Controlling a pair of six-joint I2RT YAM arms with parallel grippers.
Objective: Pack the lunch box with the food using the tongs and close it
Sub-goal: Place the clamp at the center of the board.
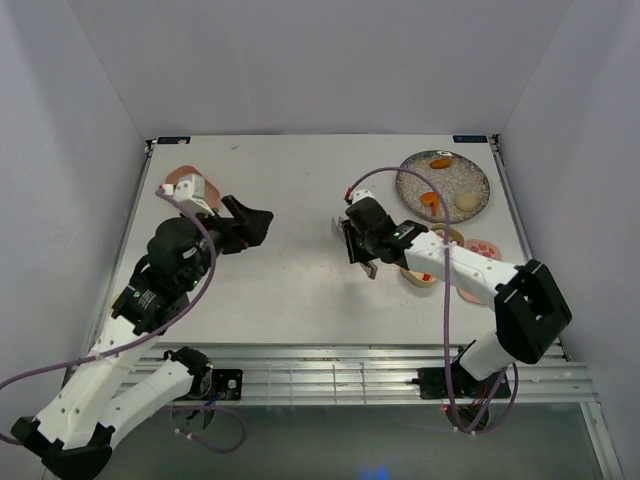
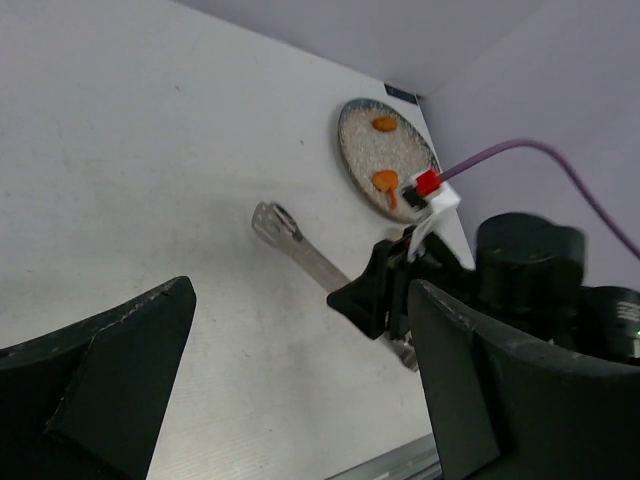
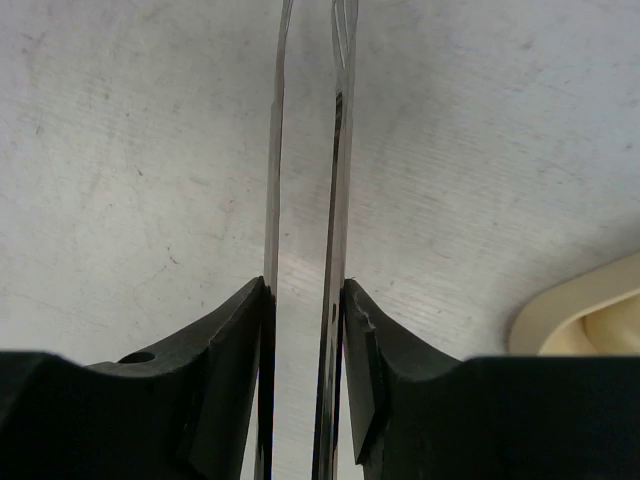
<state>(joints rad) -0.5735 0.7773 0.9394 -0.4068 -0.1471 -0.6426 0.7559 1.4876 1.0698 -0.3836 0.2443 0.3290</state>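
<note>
**Tongs in the grip, no food held now**

We judge that the packing has already begun. The right gripper (image 3: 305, 335) pinches the thin silvery metal tongs (image 3: 340, 150) across their two blades, and nothing sits between the tips. In the top view this grip stands near the middle of the frame, over the bare white table (image 1: 290, 290). The left gripper (image 2: 300, 290) is spread wide and holds nothing; it hangs left of centre.

More food waits on the round grey speckled plate (image 1: 475, 170) at the upper right: two orange-topped pieces (image 1: 440, 162) and a cream bun (image 1: 466, 202). The tan-yellow plastic tray (image 1: 425, 277) and the pink plastic tray (image 1: 483, 248) of the lunch box lie at the right, partly under the right forearm (another pink part shows at the upper left, half hidden by the left wrist).

The next move, we think, is to carry the tips to the plate, set them around one piece and squeeze. This calls first for a looser hold, because the blades are pressed nearly together.

Only the right wrist view shows the narrow gap between the blades. Only the left wrist view shows the tongs from the side, with the looped tip and its shadow on the table, so we judge the tip a little lifted. Only the top view shows both trays and the bun.
</note>
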